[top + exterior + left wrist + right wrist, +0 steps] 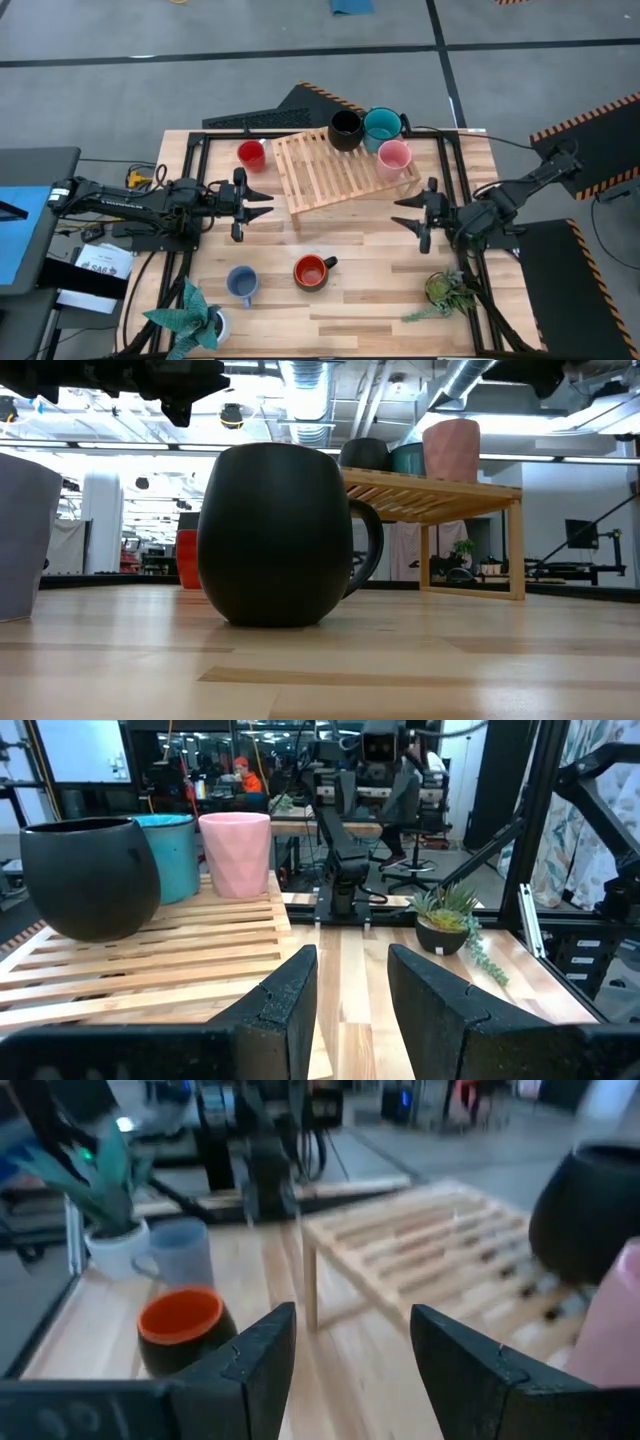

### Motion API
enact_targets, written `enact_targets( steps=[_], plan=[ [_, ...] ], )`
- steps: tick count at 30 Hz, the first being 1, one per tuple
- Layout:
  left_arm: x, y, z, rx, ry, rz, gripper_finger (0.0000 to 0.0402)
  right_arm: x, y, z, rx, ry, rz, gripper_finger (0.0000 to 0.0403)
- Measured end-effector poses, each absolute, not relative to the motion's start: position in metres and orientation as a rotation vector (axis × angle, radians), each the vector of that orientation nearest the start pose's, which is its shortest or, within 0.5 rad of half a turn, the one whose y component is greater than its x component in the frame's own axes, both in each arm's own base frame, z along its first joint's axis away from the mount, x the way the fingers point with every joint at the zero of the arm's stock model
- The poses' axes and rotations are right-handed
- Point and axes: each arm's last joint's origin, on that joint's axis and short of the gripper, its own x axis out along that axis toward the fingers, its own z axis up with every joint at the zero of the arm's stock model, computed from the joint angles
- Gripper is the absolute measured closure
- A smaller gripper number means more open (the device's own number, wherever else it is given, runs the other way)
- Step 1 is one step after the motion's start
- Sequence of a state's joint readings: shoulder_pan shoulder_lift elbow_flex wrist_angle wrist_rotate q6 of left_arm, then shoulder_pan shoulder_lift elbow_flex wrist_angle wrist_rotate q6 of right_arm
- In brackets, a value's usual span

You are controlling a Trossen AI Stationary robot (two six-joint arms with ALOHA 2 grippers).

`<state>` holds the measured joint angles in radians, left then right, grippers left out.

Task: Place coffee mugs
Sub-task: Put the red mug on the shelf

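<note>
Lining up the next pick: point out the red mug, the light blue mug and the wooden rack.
red mug (251,154), high view, on its open top.
light blue mug (241,283), high view, on its rim.
wooden rack (325,172), high view, on bare slats.

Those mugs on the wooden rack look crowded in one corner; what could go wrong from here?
The black mug, teal mug and pink mug cluster at one end of the slatted rack; adding another could knock one over the edge. The open left gripper and open right gripper face each other and might collide if both reach in together.
</note>
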<state>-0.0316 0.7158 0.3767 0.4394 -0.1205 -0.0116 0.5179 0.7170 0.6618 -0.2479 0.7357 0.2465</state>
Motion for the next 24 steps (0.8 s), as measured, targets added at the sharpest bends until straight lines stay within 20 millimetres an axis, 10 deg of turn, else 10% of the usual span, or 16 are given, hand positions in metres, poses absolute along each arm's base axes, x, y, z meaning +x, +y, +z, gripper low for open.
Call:
enact_targets(
  steps=[24],
  plan=[
    [0.168, -0.001, 0.261, -0.006, -0.096, 0.111, 0.0290, 0.161, 0.044, 0.264, -0.084, 0.176, -0.165, 0.0180]
  ],
)
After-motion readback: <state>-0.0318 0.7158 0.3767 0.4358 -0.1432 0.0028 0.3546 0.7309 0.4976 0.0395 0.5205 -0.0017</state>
